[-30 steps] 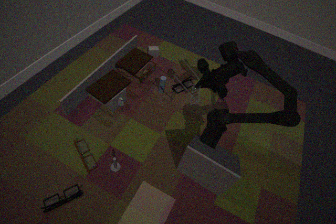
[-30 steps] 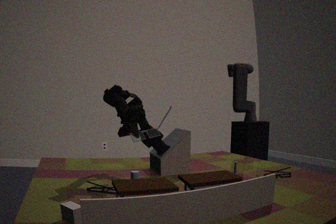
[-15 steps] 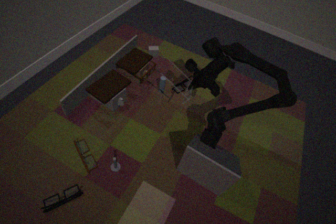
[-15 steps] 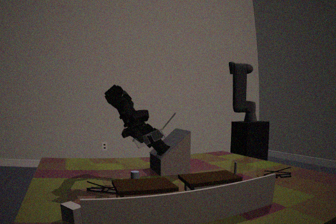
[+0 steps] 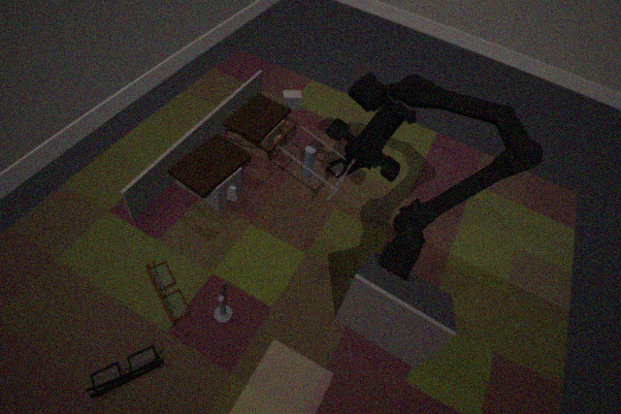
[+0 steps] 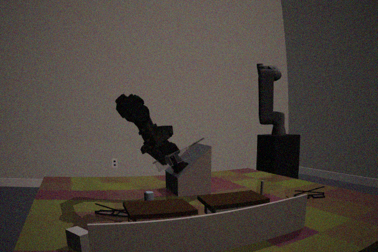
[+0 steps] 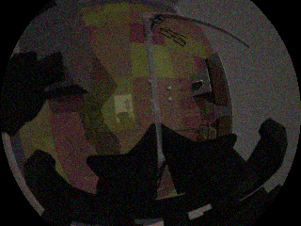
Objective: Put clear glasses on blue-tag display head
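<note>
My gripper (image 5: 351,168) (image 6: 179,168) (image 7: 156,126) is shut on the clear glasses (image 5: 342,179) (image 6: 192,144) (image 7: 151,71), held raised and tilted, temples sticking out. Two display heads appear as brown-topped blocks: the nearer head (image 5: 210,164) (image 6: 233,199) has a pale nose-like piece in front, and the farther head (image 5: 256,118) (image 6: 161,208) has a brown frame at its front. The gripper is out in front of both heads, not touching either. The picture is dark, and I cannot make out which head has the blue tag.
A pale blue cylinder (image 5: 309,159) (image 6: 149,195) stands before the farther head, near dark glasses (image 5: 335,161). A grey panel (image 5: 200,132) (image 6: 195,231) runs behind the heads, beside a white box (image 5: 292,94) (image 6: 77,238). Orange glasses (image 5: 161,289), a small stand (image 5: 222,314) and black glasses (image 5: 125,377) lie farther off.
</note>
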Robot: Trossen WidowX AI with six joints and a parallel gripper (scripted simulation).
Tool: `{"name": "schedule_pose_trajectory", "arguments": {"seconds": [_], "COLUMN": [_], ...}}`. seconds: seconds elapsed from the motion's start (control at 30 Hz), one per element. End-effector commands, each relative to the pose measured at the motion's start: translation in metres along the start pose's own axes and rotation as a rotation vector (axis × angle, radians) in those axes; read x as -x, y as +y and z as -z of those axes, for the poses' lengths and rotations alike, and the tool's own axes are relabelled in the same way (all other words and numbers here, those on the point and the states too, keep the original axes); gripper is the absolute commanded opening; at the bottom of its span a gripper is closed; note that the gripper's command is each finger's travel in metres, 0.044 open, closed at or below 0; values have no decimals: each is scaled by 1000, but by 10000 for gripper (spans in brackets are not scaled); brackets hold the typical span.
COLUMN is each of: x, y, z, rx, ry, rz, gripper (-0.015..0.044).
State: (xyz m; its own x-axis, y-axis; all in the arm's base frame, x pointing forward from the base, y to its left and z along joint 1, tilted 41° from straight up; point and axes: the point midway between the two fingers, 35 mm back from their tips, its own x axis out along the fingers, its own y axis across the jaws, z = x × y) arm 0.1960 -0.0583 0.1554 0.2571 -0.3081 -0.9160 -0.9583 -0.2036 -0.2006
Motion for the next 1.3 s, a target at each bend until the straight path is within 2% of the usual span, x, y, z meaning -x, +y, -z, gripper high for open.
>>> {"name": "schedule_pose_trajectory", "arguments": {"seconds": [0.0, 0.67, 1.27], "x": [-7, -49, -88], "y": [-7, -36, -53], "z": [-3, -33, -73], "rx": [-20, -123, -178], "ry": [10, 146, 349], "rz": [-36, -213, -269], "gripper": [0, 0, 0]}}
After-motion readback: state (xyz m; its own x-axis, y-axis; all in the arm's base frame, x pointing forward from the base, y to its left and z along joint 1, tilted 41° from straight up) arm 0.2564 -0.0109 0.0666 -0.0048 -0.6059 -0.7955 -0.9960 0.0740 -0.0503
